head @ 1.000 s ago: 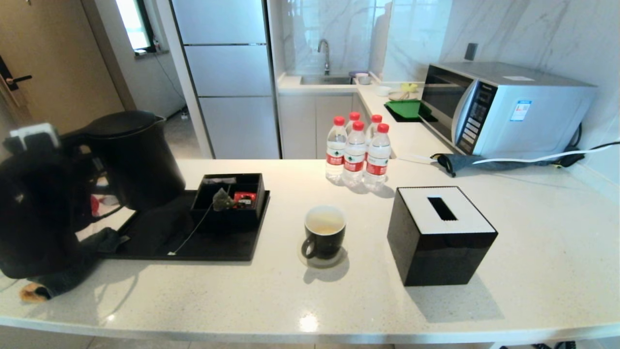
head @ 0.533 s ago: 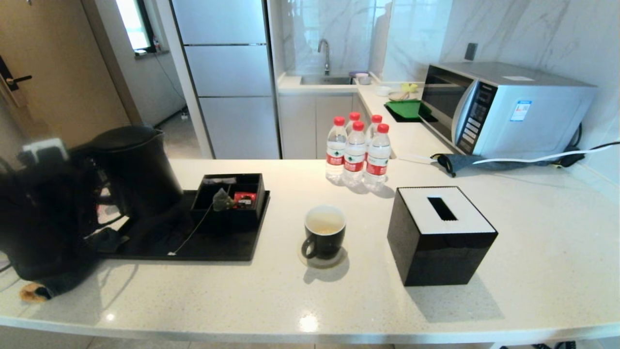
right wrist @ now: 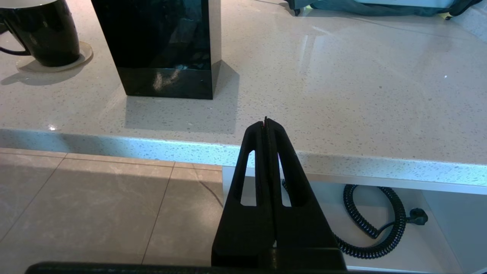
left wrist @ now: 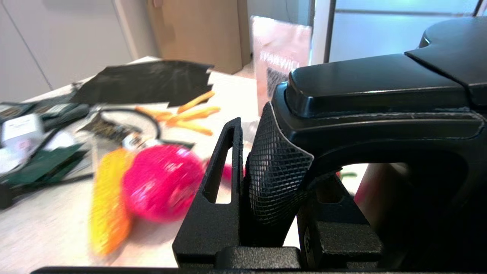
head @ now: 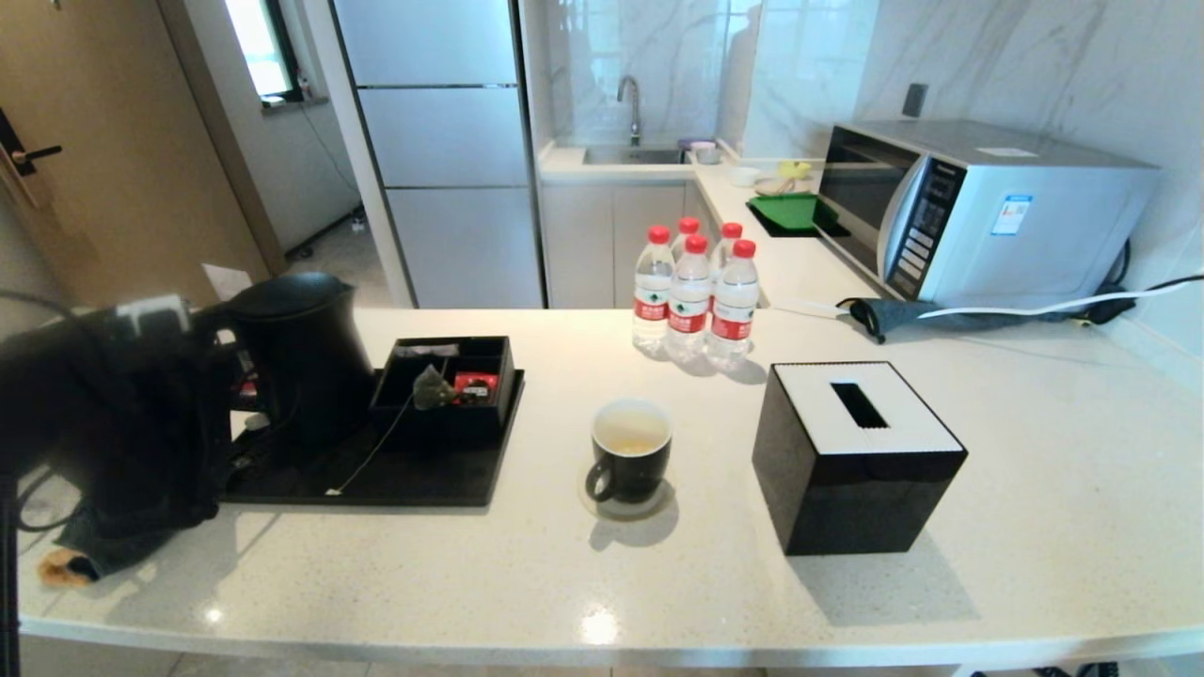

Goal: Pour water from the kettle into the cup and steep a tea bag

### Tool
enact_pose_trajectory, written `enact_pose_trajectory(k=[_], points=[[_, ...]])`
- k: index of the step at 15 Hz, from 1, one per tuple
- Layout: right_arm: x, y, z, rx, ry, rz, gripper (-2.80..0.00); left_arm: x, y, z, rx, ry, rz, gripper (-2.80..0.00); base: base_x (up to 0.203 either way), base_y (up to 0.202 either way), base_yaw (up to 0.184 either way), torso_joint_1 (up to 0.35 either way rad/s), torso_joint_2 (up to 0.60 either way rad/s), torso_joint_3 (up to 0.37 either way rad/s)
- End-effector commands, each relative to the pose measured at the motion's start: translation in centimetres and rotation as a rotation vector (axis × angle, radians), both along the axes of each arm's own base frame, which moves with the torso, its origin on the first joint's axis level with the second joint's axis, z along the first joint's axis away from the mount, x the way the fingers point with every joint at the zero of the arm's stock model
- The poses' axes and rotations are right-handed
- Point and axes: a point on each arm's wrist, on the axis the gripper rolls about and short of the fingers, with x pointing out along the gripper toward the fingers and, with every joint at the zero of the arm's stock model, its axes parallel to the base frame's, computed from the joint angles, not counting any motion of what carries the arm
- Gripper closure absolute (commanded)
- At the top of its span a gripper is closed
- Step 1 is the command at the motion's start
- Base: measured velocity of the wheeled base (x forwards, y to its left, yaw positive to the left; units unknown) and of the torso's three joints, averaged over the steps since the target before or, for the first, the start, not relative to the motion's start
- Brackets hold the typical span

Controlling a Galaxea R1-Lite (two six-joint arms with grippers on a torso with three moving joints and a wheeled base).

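Kettle (head: 301, 362) upright on the black tray (head: 423, 480), far left of the counter (head: 658, 583). Left gripper (left wrist: 274, 179) clamped on its handle (left wrist: 380, 114). Tea bag (head: 431, 387) in the box (head: 447, 390) just beside the kettle, string trailing over the tray. Cup (head: 628, 451) mid-counter, pale water (head: 630, 432) inside. Right gripper (right wrist: 265, 125) pressed shut, empty, by the counter edge.

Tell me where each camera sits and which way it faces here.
Head view: high on the robot, facing down at the counter; left arm at the left edge by the kettle.
Left wrist view: behind the left end effector, shut on the kettle's handle.
Right wrist view: by the counter edge, behind the shut right end effector.
Shared: head and right wrist both show the cup and tissue box.
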Motion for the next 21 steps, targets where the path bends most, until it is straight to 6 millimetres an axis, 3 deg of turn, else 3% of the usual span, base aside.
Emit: enact_pose_trajectory(k=[1,10,11,17,21], points=[[0.0,0.0,0.0,-0.001,0.001,0.001,0.00,1.1,-0.1,-0.8,0.011,-0.042,-0.007,0.00,0.000,0.000,0.000,0.000,0.00,0.000],[0.0,0.0,0.0,-0.001,0.001,0.001,0.00,1.8,-1.0,-2.0,0.004,-0.021,-0.031,0.00,0.000,0.000,0.000,0.000,0.00,0.000],[0.0,0.0,0.0,-0.001,0.001,0.001,0.00,1.8,-1.1,-2.0,0.004,-0.020,-0.031,-2.80,0.000,0.000,0.000,0.000,0.00,0.000],[0.0,0.0,0.0,-0.001,0.001,0.001,0.00,1.2,-1.2,-1.2,0.001,-0.025,-0.030,-2.80,0.000,0.000,0.000,0.000,0.00,0.000],[0.0,0.0,0.0,-0.001,0.001,0.001,0.00,-0.3,-1.3,-0.5,-0.004,-0.006,-0.026,-2.80,0.000,0.000,0.000,0.000,0.00,0.000]])
